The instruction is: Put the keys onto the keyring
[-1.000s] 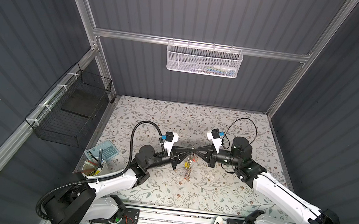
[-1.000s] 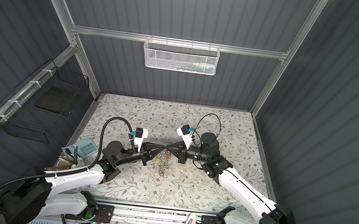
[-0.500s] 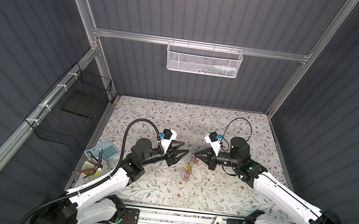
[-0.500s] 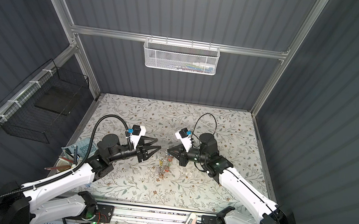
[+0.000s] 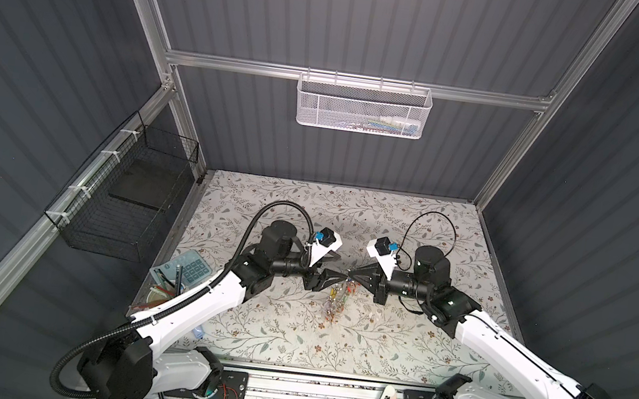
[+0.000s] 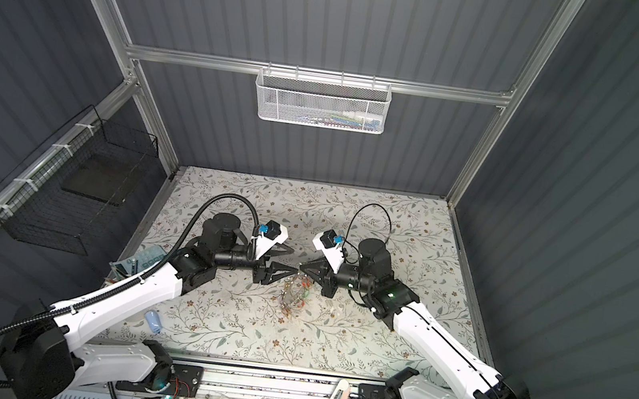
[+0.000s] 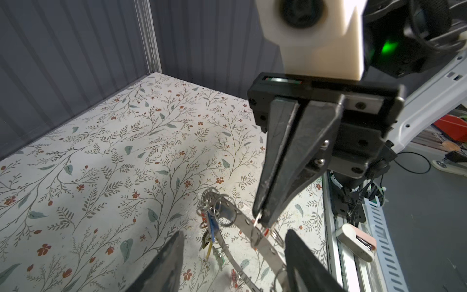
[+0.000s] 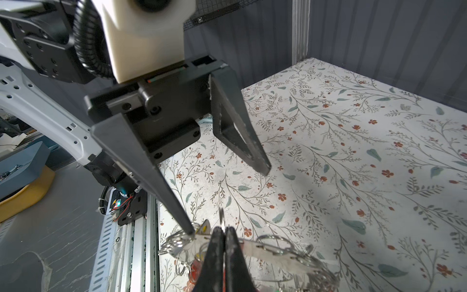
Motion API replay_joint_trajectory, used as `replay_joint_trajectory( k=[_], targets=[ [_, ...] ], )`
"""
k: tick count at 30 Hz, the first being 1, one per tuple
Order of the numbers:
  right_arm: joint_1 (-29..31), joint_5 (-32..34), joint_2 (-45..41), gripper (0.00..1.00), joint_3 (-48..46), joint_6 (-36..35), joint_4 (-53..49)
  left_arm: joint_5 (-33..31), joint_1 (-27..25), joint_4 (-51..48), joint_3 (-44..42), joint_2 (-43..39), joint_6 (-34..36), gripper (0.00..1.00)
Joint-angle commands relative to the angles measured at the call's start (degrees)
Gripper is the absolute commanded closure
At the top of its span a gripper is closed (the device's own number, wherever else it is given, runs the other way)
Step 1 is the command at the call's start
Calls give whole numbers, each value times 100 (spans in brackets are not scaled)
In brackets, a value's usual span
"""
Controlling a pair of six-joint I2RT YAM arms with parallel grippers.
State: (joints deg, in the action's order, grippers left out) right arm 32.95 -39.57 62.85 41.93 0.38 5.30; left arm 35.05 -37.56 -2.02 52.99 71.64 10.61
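The right gripper (image 8: 223, 231) pinched a small wire ring (image 8: 222, 215) on the flat grey metal keyring (image 8: 262, 250); the left gripper (image 8: 228, 201) gaped; orange-red-tagged grey keys (image 8: 196, 268) seemingly hung attached.

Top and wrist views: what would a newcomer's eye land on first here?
Two grippers nearly touch tip to tip above the middle of the floral-patterned table: the left gripper open, the right gripper shut. Below dangles the large flat grey metal keyring, its rim crowded with small wire rings and coloured tags, pinched by one wire ring in the right gripper.
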Motion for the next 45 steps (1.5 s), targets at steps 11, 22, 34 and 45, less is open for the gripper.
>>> replay_joint_trajectory(
  k=[11, 22, 34, 45],
  targets=[
    [-95, 74, -124, 100, -569, 94, 1073, -552, -6, -3032, 1411, 357, 2192, 30],
    [-87, -123, -97, 100, -668, 94, 1254, -304, -167, -3464, 2158, 1089, 2699, 48],
    [-96, -196, -106, 100, -667, 111, 1271, -465, -396, -3831, 2508, 1421, 2822, 68],
    [-94, -209, -106, 100, -666, 120, 1261, -526, -517, -3972, 2716, 1562, 2850, 82]
  ],
)
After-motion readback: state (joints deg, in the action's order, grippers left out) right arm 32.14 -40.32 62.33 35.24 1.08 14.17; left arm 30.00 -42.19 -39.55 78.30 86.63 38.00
